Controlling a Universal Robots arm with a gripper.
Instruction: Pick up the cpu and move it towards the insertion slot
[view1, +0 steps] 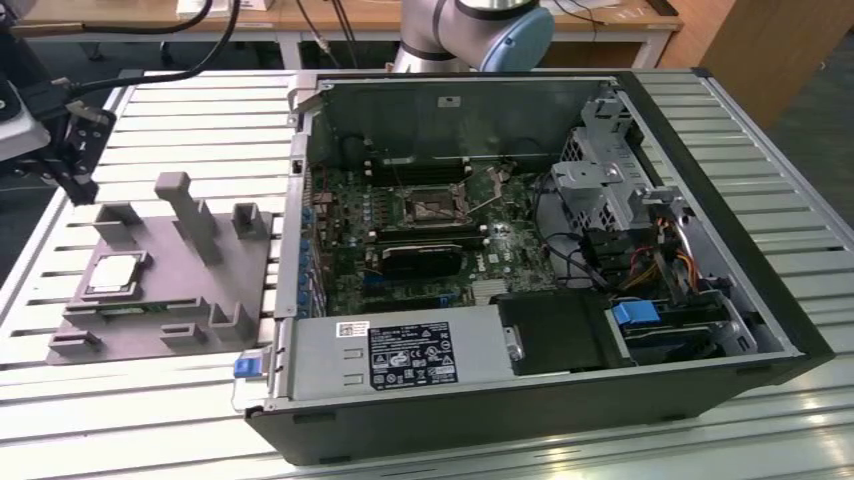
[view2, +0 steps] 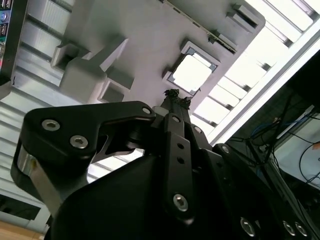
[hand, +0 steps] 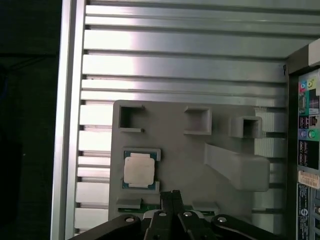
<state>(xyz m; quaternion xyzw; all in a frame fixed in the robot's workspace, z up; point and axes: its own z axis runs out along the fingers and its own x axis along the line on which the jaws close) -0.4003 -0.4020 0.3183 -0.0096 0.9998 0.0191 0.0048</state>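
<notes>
cpu (view1: 114, 275) clear above, grey posts (view1: 174, 200) nearby

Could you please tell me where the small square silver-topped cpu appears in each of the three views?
Exterior view: the square silver-topped cpu lies in a recess of the flat grey plastic fixture, at the exterior view's left, outside the computer case.
Second wrist view: the cpu sits just beyond the gripper.
First wrist view: the cpu sits near the gripper.
Shared landmark: the fixture.
</notes>
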